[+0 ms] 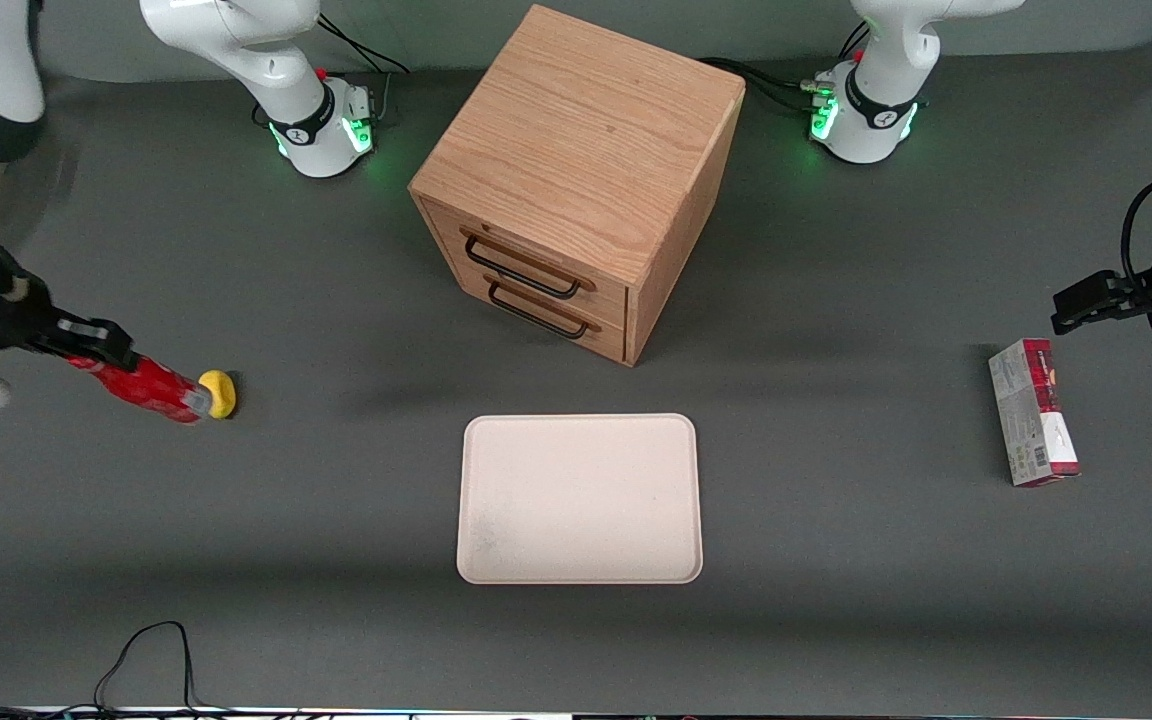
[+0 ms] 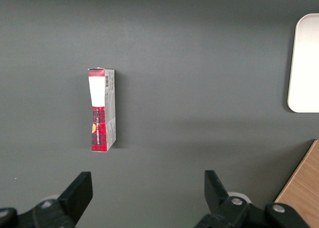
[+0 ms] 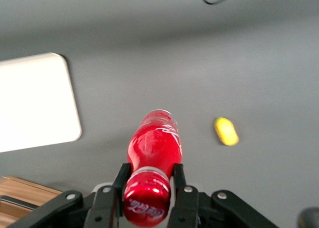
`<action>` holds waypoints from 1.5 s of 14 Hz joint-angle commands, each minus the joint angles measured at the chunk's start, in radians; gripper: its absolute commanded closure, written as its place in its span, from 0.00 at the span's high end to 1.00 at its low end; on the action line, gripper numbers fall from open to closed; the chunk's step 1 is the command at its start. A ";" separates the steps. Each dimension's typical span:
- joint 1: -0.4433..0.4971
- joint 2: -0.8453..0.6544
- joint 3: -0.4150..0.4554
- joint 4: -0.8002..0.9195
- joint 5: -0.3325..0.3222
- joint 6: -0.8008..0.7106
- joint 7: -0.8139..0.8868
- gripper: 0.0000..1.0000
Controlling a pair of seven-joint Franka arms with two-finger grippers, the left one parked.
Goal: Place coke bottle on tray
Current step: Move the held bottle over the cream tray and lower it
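My right gripper (image 1: 101, 352) is shut on the neck of the coke bottle (image 1: 144, 388), a small red bottle with a red cap and white lettering. It holds the bottle tilted just above the table at the working arm's end, well off sideways from the tray. In the right wrist view the fingers (image 3: 177, 174) clamp the bottle (image 3: 154, 145) just below the cap. The beige tray (image 1: 581, 498) lies flat in front of the wooden cabinet, nearer the front camera, with nothing on it. The tray also shows in the right wrist view (image 3: 35, 103).
A yellow lemon-like object (image 1: 219, 393) lies by the bottle's base end and shows in the right wrist view (image 3: 226, 131). A wooden two-drawer cabinet (image 1: 576, 170) stands mid-table. A red-and-grey carton (image 1: 1033, 412) lies toward the parked arm's end.
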 commanded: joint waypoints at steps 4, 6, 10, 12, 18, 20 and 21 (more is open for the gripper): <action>-0.012 0.247 0.267 0.333 -0.080 -0.035 0.215 0.00; -0.010 0.333 0.394 0.354 -0.179 0.054 0.310 0.00; 0.011 0.483 0.498 0.354 -0.300 0.246 0.392 0.00; 0.025 0.540 0.498 0.353 -0.305 0.301 0.389 0.00; 0.048 0.693 0.498 0.342 -0.414 0.435 0.377 0.00; 0.048 0.713 0.496 0.341 -0.415 0.470 0.378 0.00; 0.050 0.721 0.496 0.341 -0.415 0.473 0.378 0.00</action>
